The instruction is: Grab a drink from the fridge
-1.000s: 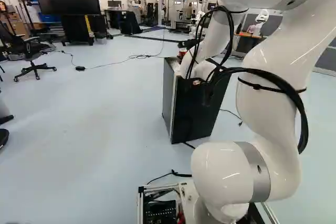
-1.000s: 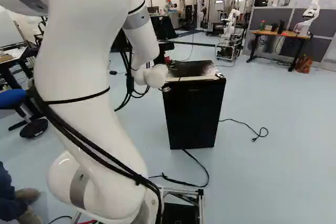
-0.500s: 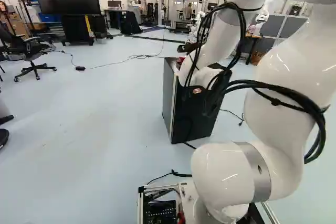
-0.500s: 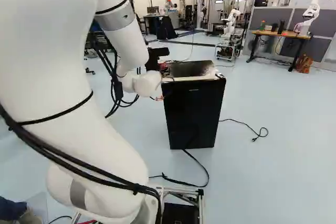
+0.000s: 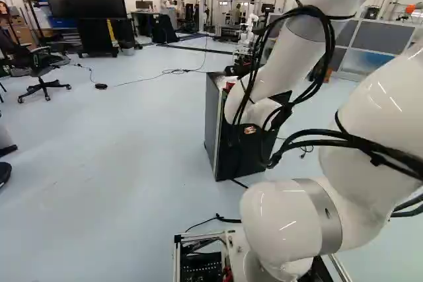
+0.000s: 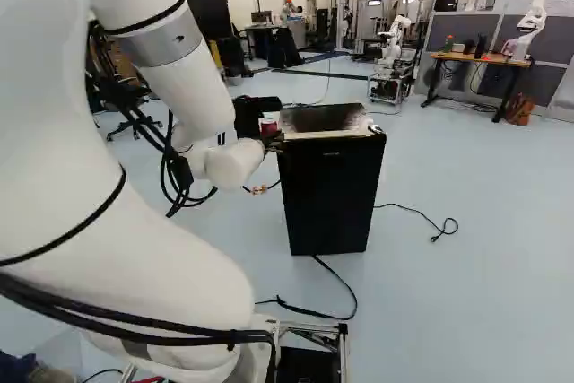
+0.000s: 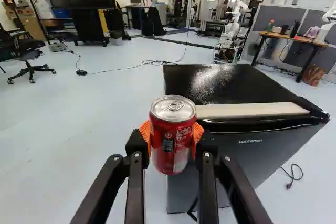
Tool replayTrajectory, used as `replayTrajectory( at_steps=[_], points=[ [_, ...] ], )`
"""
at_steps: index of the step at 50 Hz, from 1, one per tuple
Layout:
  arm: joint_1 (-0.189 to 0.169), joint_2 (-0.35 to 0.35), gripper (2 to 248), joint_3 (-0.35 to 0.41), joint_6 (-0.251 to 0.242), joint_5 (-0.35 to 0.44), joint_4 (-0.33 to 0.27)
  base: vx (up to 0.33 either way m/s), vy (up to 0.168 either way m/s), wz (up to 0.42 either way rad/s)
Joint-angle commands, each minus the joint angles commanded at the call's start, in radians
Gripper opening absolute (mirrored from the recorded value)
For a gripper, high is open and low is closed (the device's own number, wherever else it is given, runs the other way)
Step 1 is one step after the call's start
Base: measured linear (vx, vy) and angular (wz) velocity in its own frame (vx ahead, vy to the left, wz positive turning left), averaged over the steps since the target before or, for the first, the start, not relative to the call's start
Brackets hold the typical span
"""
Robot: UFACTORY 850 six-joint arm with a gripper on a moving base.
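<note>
The white arm reaches ahead and carries the pincer at its end. Far ahead of the pincer, off to its right, is a bench with another robot on it. The black fridge stands close by the pincer, to its right, with a pale strip along its top edge. A dark chair is well apart from the pincer, ahead and to its left. The pincer is clamped around the red can, an orange pad on each side; the can is upright, near the fridge's corner, whether touching I cannot tell
</note>
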Motion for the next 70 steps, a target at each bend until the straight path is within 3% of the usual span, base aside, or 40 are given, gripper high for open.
replayTrajectory(
  at_steps=[36,70],
  points=[
    [0.032,0.131,95,0.156,0.0,-0.022,0.057,0.0,0.0,0.0],
    [0.037,0.151,95,0.179,0.0,-0.025,0.066,0.0,0.0,0.0]
  ],
)
